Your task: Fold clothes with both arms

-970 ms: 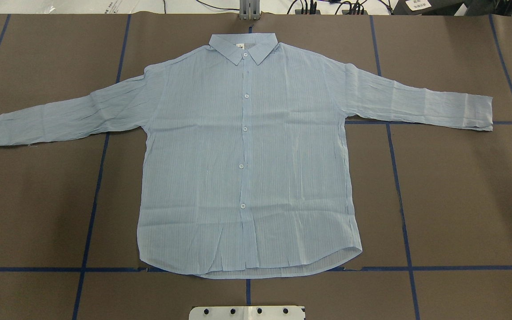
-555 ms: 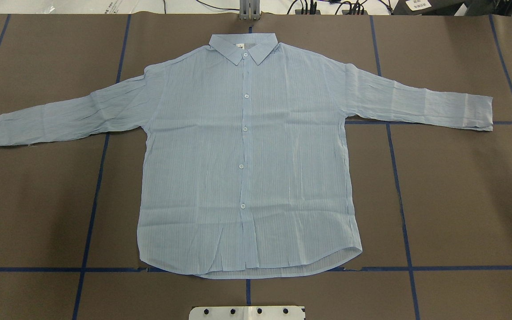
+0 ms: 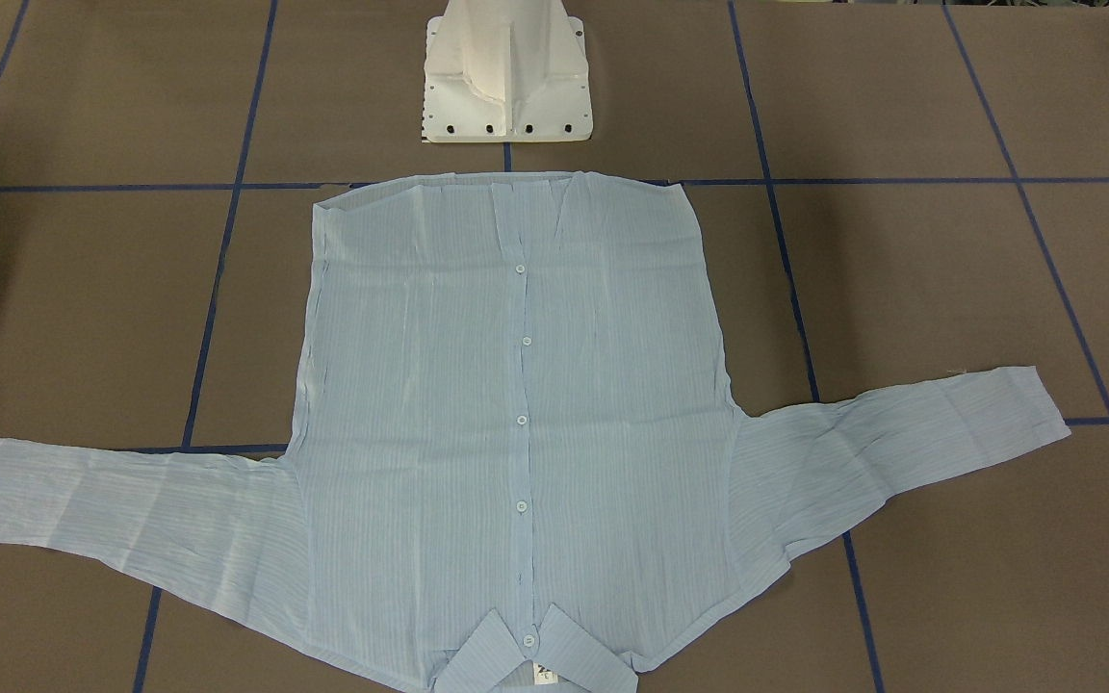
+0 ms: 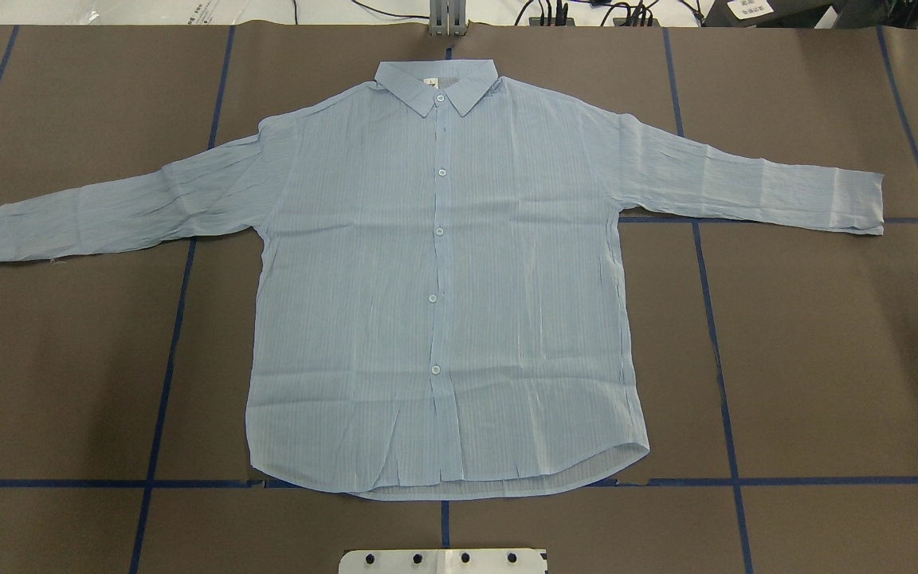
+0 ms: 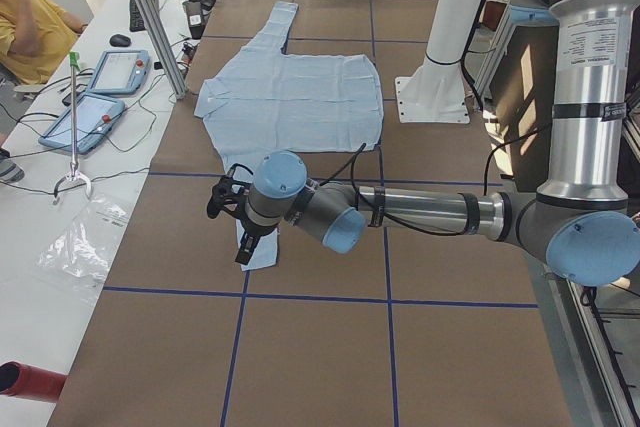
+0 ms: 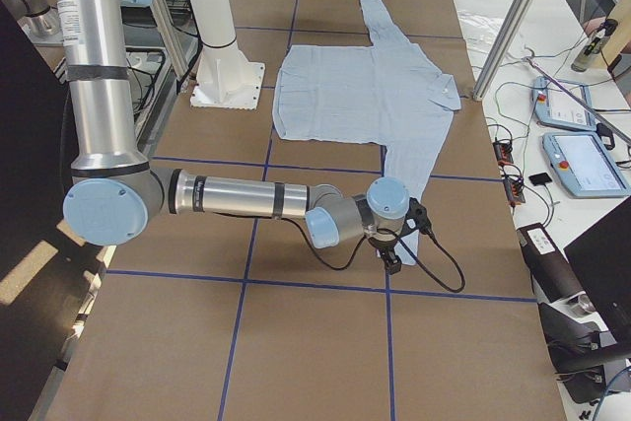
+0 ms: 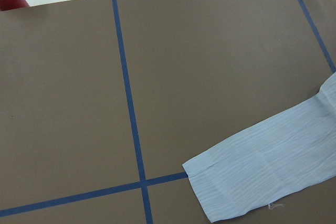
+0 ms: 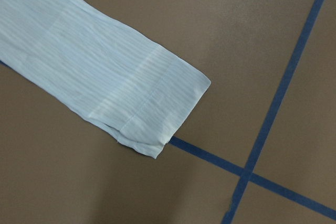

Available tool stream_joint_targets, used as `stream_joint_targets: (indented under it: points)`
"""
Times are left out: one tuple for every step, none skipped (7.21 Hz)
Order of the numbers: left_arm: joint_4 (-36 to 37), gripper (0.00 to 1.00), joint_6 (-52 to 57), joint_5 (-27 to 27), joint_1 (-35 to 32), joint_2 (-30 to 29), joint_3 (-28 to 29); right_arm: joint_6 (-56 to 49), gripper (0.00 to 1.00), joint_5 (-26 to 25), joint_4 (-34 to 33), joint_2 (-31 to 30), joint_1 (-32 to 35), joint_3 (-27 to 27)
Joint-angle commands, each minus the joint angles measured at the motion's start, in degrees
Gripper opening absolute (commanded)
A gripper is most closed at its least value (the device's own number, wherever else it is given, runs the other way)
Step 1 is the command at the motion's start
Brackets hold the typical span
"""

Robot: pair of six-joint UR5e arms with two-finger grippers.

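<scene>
The light-blue striped shirt (image 4: 443, 279) lies flat and buttoned on the brown table, collar at the far edge, both sleeves spread out sideways; it also shows in the front view (image 3: 516, 414). My left gripper (image 5: 243, 253) hangs over the left sleeve's cuff (image 7: 247, 182) in the exterior left view. My right gripper (image 6: 392, 263) hangs at the right sleeve's cuff (image 8: 152, 108) in the exterior right view. Neither wrist view shows fingers. Both grippers are open.
The white pedestal base (image 3: 506, 87) stands at the shirt's hem side. Blue tape lines (image 4: 720, 383) cross the brown table. Tablets (image 5: 95, 107), cables and a person in yellow (image 5: 30, 32) are at the operators' bench beyond the collar edge.
The shirt has not moved. A small dark part now shows at the right edge of the overhead view, beside the right cuff.
</scene>
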Motion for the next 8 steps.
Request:
stream_joint_targets:
  points:
    - [-0.4, 1.00, 0.1, -0.7, 0.0, 1.0, -0.8, 10.9, 0.96, -3.3, 3.0, 6.6, -5.4, -6.7]
    - [-0.5, 1.00, 0.0, -0.8, 0.0, 1.0, -0.9, 11.0, 0.89, -6.9, 7.4, 9.3, -6.3, -11.0]
    - [-0.7, 1.00, -0.1, -0.8, 0.0, 1.0, -0.8, 11.2, 0.85, -7.0, 8.9, 14.0, -6.3, -17.9]
    - [-0.8, 1.00, -0.2, -0.8, 0.0, 1.0, -0.8, 11.0, 0.82, -6.7, 9.3, 15.6, -6.3, -20.9]
    - [-0.8, 1.00, -0.2, -0.8, 0.0, 1.0, -0.7, 9.8, 0.77, -7.0, 9.3, 15.7, -6.4, -21.4]
    - [-0.8, 1.00, -0.2, -0.8, 0.0, 1.0, -0.6, 6.9, 0.72, -7.6, 9.3, 17.0, -7.0, -23.7]
    - [-0.8, 1.00, -0.2, -0.8, 0.0, 1.1, -0.7, 3.0, 0.70, -7.7, 9.3, 17.1, -7.0, -25.2]
    - [-0.8, 1.00, -0.2, -0.8, 0.0, 1.1, -0.7, 2.3, 0.68, -7.7, 9.4, 17.1, -7.0, -25.5]
